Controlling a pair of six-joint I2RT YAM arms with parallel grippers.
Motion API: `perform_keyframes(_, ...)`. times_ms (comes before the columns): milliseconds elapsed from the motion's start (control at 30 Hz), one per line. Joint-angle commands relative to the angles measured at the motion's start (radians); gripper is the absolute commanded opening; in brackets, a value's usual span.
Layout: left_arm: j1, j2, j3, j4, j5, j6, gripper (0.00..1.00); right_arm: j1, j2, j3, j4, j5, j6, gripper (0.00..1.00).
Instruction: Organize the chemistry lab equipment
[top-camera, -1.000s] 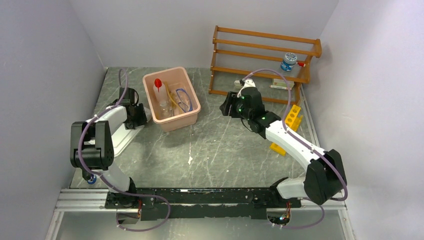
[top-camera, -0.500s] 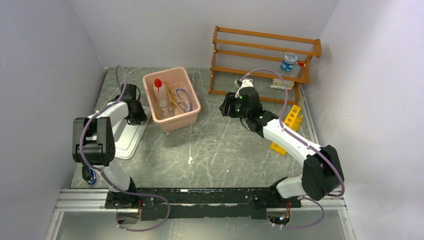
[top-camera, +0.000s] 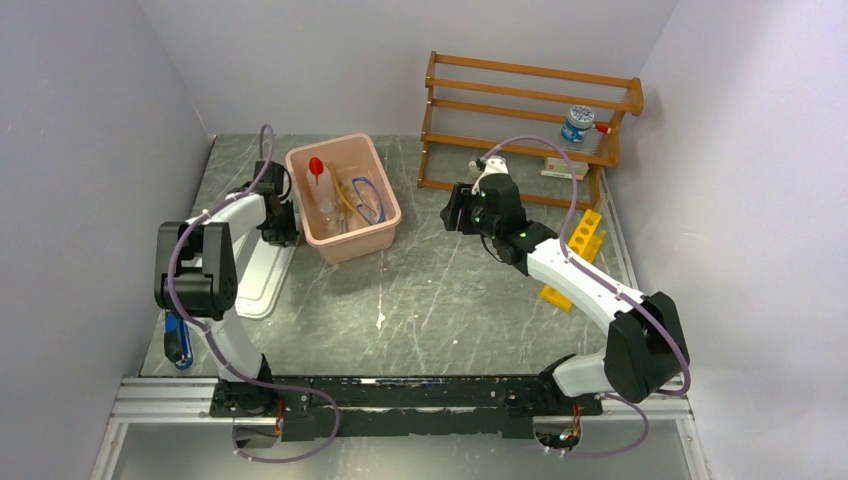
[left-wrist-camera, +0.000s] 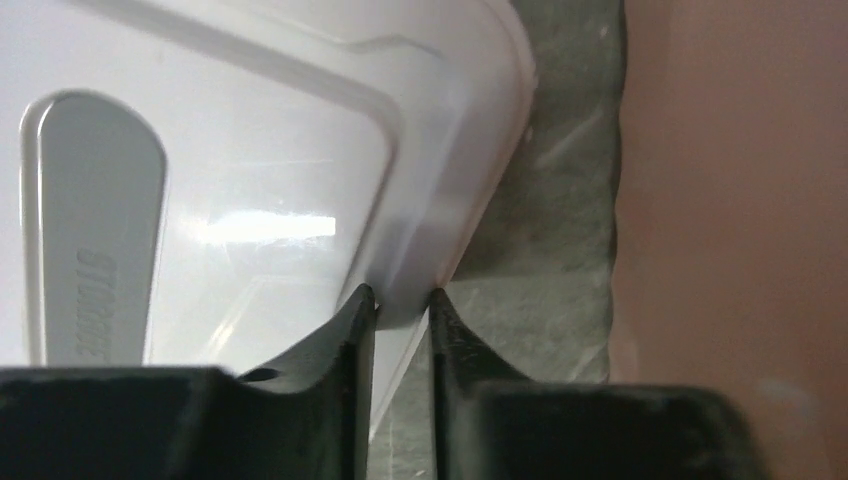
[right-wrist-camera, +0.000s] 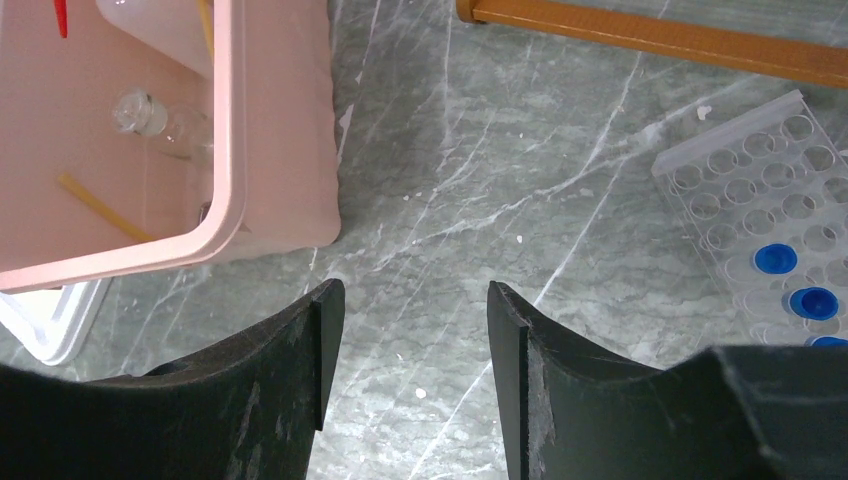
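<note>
"Two grippers: what has each got?"
"The left gripper (left-wrist-camera: 400, 296) is clenched on a corner of the white lid (left-wrist-camera: 250, 180), flat on the bench (top-camera: 430, 300) just beside the pink bin (top-camera: 350, 243) (wash bottle (top-camera: 320, 188) and goggles (top-camera: 368, 200) inside). The right gripper (right-wrist-camera: 415, 370) hangs released, empty, between bin and wooden rack (top-camera: 530, 72); its arm partly hides the yellow holed rack (top-camera: 590, 230)."

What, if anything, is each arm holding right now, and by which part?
The left gripper pinches the white lid by its rim, beside a rounded corner. The right gripper is open and holds nothing.
</note>
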Motion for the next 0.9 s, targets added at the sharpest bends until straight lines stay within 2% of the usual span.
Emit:
perform_keyframes(0, -0.004, 0.087, 0.043, 0.019, -0.043, 0.025, 0.15, 0.005, -0.016, 0.003, 0.02, 0.013, -0.007, 0.58)
perform_keyframes(100, -0.004, 0.121, 0.11, 0.042, -0.054, -0.015, 0.05, 0.005, -0.017, 0.0, 0.02, 0.013, -0.006, 0.58)
perform_keyframes(233, -0.004, 0.185, 0.215, 0.054, -0.063, -0.058, 0.05, 0.005, -0.022, -0.005, 0.024, 0.011, -0.007, 0.58)
perform_keyframes(267, -0.002, 0.197, 0.239, 0.049, -0.069, -0.067, 0.08, 0.005, -0.023, -0.006, 0.025, 0.012, -0.007, 0.58)
perform_keyframes(333, -0.003, 0.209, 0.276, 0.028, -0.075, -0.087, 0.21, 0.005, -0.025, -0.005, 0.024, 0.018, -0.011, 0.58)
perform_keyframes(400, -0.003, 0.195, 0.276, 0.01, -0.072, -0.102, 0.38, 0.005, -0.029, -0.006, 0.021, 0.023, -0.011, 0.58)
perform_keyframes(500, -0.003, 0.155, 0.232, -0.01, -0.041, -0.103, 0.48, 0.005, -0.034, -0.011, 0.024, 0.028, -0.009, 0.58)
perform_keyframes(600, -0.004, 0.098, 0.158, -0.011, -0.009, -0.099, 0.48, 0.005, -0.034, -0.011, 0.024, 0.035, -0.008, 0.58)
perform_keyframes(867, -0.004, 0.023, 0.014, 0.003, 0.032, -0.083, 0.33, 0.005, -0.008, -0.001, 0.036, 0.012, 0.0, 0.58)
